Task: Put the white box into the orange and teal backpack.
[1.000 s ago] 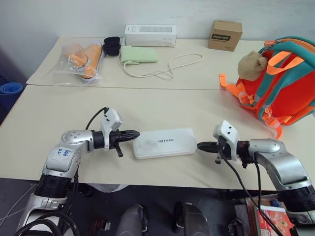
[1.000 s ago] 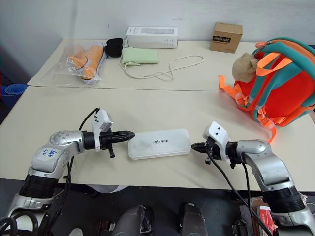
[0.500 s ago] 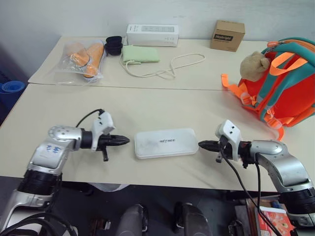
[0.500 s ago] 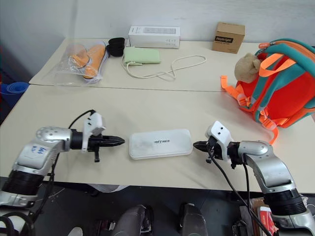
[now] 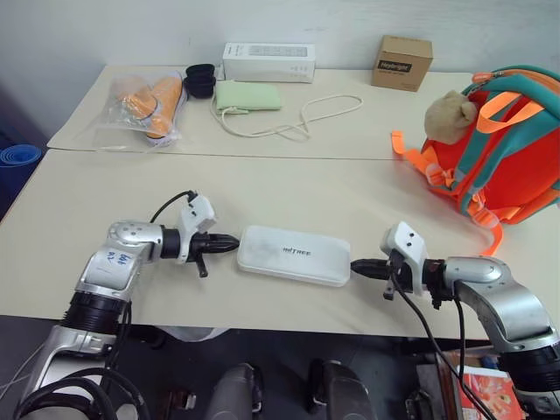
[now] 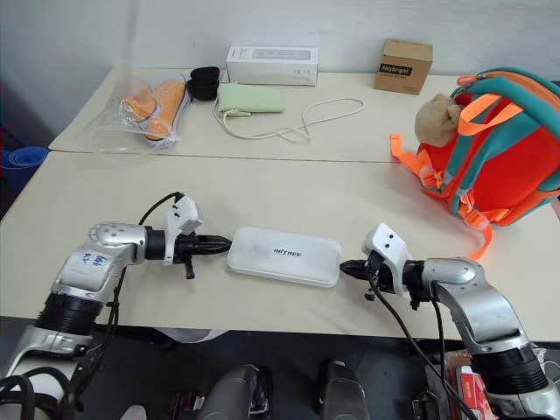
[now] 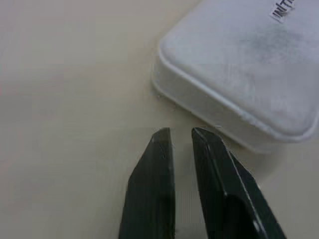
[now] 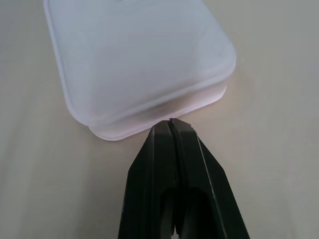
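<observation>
Skewed since earlier, white box [image 5: 293,255] — right gripper [image 8: 171,123] seemingly touches its end.

White box [image 5: 294,255]: small dark lettering on its lid, apparently "UNITREE". Brown cardboard cube [image 5: 402,62]: black label, apparently "Heybright".

The flat white rectangular box with rounded corners [image 5: 294,255] lies on the beige counter [image 5: 289,188], near its front edge, between the two claws. The left claw [image 5: 234,244] stands just beside the box's left end; the right claw [image 5: 353,266] touches its right end. The small orange and teal backpack [image 5: 499,144] stands at the counter's right side, behind the right claw, with a tan plush toy [image 5: 448,115] on its left face. Along the rear edge, left to right: a clear plastic bag of orange items [image 5: 146,103], a long white carton [image 5: 268,62], a brown cardboard cube [image 5: 402,62]. A pale green pouch [image 5: 248,95] lies before the carton.
</observation>
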You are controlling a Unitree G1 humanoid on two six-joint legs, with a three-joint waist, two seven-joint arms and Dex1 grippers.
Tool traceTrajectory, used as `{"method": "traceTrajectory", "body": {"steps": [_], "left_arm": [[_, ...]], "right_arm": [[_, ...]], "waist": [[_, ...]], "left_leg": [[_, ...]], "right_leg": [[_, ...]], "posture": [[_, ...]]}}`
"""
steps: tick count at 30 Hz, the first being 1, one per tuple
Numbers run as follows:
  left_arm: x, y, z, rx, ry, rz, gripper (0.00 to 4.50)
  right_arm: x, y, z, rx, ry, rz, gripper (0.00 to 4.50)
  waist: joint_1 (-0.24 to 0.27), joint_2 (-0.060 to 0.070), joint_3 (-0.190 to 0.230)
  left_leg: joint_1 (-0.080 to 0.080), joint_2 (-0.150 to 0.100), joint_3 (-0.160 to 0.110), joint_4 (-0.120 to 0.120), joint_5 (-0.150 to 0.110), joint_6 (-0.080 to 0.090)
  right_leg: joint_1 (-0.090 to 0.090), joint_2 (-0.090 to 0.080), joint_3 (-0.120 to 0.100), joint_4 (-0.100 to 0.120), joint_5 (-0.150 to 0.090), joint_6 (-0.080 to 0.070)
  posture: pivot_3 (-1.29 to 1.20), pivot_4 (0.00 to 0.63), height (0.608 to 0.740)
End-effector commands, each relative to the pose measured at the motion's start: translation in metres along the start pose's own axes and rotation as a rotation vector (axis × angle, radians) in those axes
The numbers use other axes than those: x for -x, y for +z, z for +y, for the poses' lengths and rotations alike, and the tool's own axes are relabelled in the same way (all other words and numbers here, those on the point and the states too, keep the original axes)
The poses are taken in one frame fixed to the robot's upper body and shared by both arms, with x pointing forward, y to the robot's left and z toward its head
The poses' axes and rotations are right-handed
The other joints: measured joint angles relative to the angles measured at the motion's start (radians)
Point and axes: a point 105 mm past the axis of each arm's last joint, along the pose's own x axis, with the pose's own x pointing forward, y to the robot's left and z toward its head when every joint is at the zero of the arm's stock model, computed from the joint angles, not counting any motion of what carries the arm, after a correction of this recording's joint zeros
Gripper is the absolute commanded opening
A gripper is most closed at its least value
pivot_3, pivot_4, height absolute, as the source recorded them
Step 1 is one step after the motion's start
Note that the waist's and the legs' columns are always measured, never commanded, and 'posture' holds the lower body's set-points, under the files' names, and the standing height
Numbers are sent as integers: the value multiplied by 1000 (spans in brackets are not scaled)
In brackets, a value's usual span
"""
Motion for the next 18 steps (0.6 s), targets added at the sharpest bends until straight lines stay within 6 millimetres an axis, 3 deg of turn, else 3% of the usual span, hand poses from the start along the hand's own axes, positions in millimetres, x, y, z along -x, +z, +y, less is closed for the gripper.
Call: {"method": "traceTrajectory", "body": {"steps": [1,7,10,15,18], "left_arm": [[28,23,7,162,-7,-113,1734],[39,9,-16,370,-149,8,3592],[38,9,-13,456,-137,3,4454],[29,11,5,652,-66,-9,4454],[18,7,2,721,-91,28,4454]], "right_arm": [[5,8,-11,70,-40,-4,0],[6,5,-6,107,7,18,0],[6,2,-4,115,20,32,0],[7,-2,-3,142,33,53,0],[6,-5,-2,156,40,64,0]], "waist": [[-1,-1,1],[-5,-2,1],[-4,-2,1],[4,-3,2],[4,-3,2]], "left_leg": [[0,0,0,1,0,0],[-1,0,0,2,0,0],[-2,0,0,2,0,0],[-5,0,-3,7,0,0],[-5,0,-3,7,0,0]], "right_leg": [[0,0,0,1,0,0],[-1,2,1,5,0,0],[-1,4,1,5,0,0],[-2,5,3,5,0,0],[-2,5,3,8,0,0]], "posture": [[0,150,740],[0,150,740],[0,150,740],[0,150,740],[0,150,740]]}}
